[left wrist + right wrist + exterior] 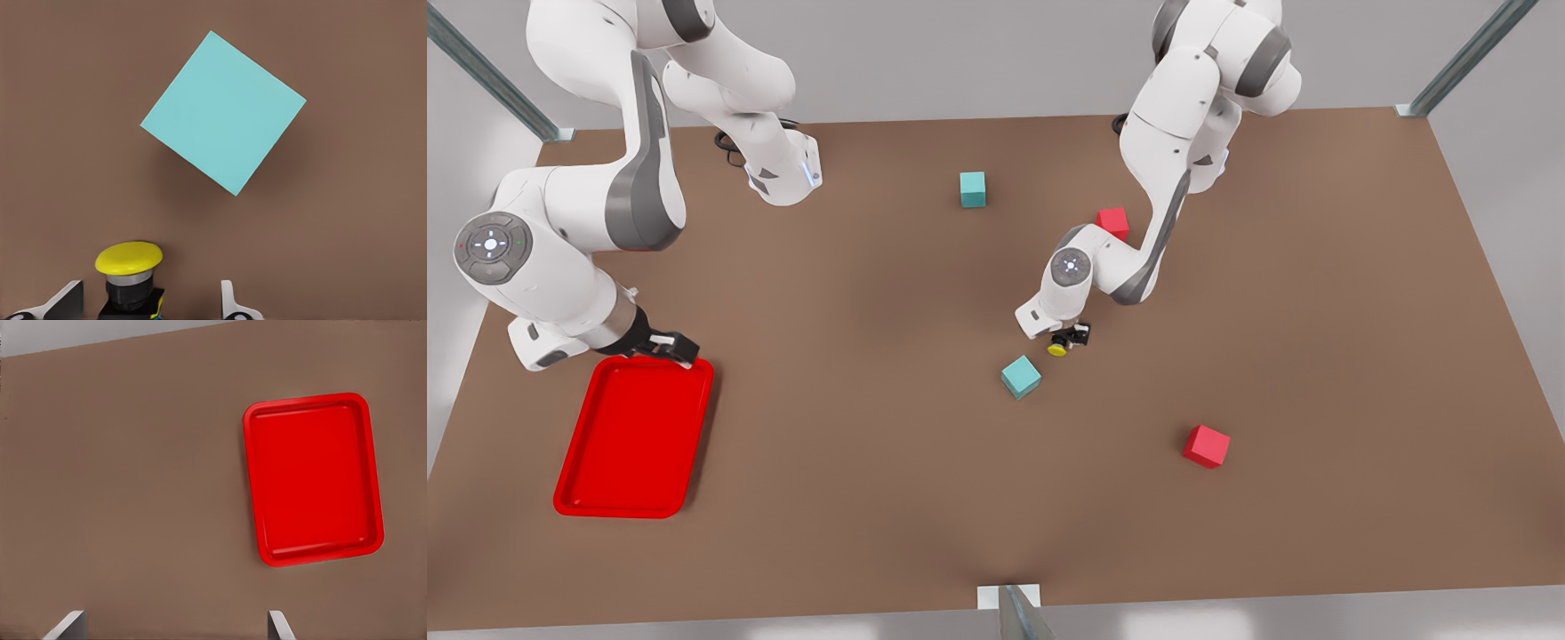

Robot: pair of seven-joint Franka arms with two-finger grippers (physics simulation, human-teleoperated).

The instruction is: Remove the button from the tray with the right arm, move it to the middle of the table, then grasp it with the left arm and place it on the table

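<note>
Your left gripper (pixel 1069 338) straddles the button (pixel 1058 348) mid-table, fingers apart.
Right gripper (pixel 673 348), spread, empty, hovers at the tray (pixel 605 498) edge.

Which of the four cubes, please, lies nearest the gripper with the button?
The teal cube just in front of the left gripper and its button. The other teal cube and both red cubes lie farther off.

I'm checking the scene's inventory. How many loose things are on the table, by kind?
Teal cubes: 2
Red cubes: 2
Red tray: 1
Button: 1, between the left tool's open fingers
Total: 6
</note>
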